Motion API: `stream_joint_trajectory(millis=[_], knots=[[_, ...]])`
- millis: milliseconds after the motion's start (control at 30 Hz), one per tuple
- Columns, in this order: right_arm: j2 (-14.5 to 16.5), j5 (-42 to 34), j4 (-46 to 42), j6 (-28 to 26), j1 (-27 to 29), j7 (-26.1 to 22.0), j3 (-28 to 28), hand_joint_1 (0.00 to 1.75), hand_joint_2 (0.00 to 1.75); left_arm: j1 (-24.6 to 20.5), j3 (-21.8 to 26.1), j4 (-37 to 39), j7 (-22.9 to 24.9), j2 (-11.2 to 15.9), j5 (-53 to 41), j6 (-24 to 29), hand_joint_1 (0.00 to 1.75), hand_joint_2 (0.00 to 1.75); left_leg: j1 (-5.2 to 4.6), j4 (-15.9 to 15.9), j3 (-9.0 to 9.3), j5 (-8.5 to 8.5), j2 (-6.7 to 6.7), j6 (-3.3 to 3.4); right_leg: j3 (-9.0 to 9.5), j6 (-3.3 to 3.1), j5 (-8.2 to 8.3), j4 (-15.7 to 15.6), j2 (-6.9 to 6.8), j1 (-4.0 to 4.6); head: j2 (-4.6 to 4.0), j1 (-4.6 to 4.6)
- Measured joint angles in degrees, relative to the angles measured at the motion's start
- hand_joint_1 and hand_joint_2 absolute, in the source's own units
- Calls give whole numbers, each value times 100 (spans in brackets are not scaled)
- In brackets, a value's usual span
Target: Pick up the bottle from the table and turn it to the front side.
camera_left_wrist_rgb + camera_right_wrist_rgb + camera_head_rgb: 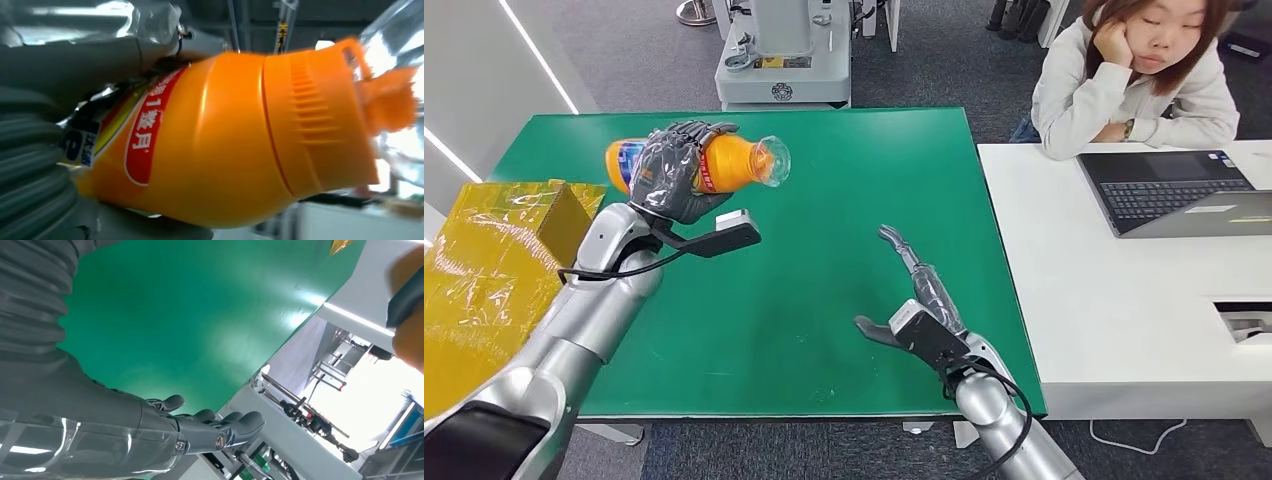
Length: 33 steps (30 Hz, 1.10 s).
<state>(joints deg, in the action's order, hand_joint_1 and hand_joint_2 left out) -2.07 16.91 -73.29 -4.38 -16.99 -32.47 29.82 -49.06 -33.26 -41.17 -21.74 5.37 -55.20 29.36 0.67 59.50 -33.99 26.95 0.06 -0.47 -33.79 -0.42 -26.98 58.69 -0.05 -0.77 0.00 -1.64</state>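
Orange bottle gripped sideways in left robot hand.

Green table, yellow wrapped box beside

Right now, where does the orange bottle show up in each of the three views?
Head view: upper left, bottle lifted above the table in the left hand, lying sideways, clear cap end toward centre.
Left wrist view: the bottle spans most of the frame, red label beside the fingers.
Right wrist view: orange blur at the right edge, probably the bottle.
Shared landmark of head and right wrist views: green table.
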Motion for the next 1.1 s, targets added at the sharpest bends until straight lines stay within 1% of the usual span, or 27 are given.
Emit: stream_joint_trajectory(millis=[100, 200, 333, 500, 633, 833, 900, 1000, 1100], knots=[[-24, -13, -35, -68, 56, 1, -15, 0, 175, -154, -120, 180, 137, 220, -578, 237, 175, 175, 0, -2, 1, 0, 0, 0, -1, 0, 0, 1, 1, 0, 0, 0], [-43, -19, -71, -108, 125, 1, -45, 0, 175, -179, -165, 317, 231, 416, -871, 480, 175, 175, 1, -3, 1, 0, 1, 0, -2, 0, 0, 1, 2, 1, 0, -1], [-64, -17, -115, -163, 248, -22, -92, 0, 175, -179, -213, 455, 537, 683, -1516, 758, 175, 175, 1, -5, -1, 0, 1, -1, -3, -1, -1, 2, 2, 1, 0, 1], [-109, -15, -262, -275, 516, -92, -171, 0, 175, -179, -225, 642, 666, 1217, -2028, 968, 175, 175, 1, -8, -1, 0, 11, -1, -7, -1, -1, 2, 13, 1, 0, 0], [-148, 3, -468, -344, 799, -103, -270, 0, 175, -181, -195, 900, 714, 1648, -2266, 984, 175, 175, 2, -10, -3, 0, 13, -1, -12, -3, -3, 2, 12, 2, 1, 1], [-179, 81, -755, -394, 1245, -98, -496, 0, 175, -174, -5, 1305, 788, 2163, -2470, 982, 175, 175, 3, -11, -7, 1, 14, -3, -16, -3, -3, 3, 15, 3, 0, 0], [-185, 96, -812, -399, 1333, -97, -555, 0, 175, -170, 27, 1395, 853, 2280, -2569, 972, 175, 175, 3, -10, -10, 1, 12, -3, -17, -3, -4, 2, 11, 2, 0, 1], [-186, 128, -897, -386, 1442, -97, -636, 0, 175, -155, 59, 1522, 1143, 2410, -2880, 897, 175, 175, 3, -10, -11, 1, 12, -3, -17, -3, -4, 2, 11, 2, 0, 1], [-186, 191, -957, -319, 1549, -98, -749, 0, 175, -124, 121, 1657, 1296, 2514, -3081, 662, 175, 175, 2, -10, -11, 1, 13, -3, -17, -3, -4, 2, 12, 2, 0, 1]])
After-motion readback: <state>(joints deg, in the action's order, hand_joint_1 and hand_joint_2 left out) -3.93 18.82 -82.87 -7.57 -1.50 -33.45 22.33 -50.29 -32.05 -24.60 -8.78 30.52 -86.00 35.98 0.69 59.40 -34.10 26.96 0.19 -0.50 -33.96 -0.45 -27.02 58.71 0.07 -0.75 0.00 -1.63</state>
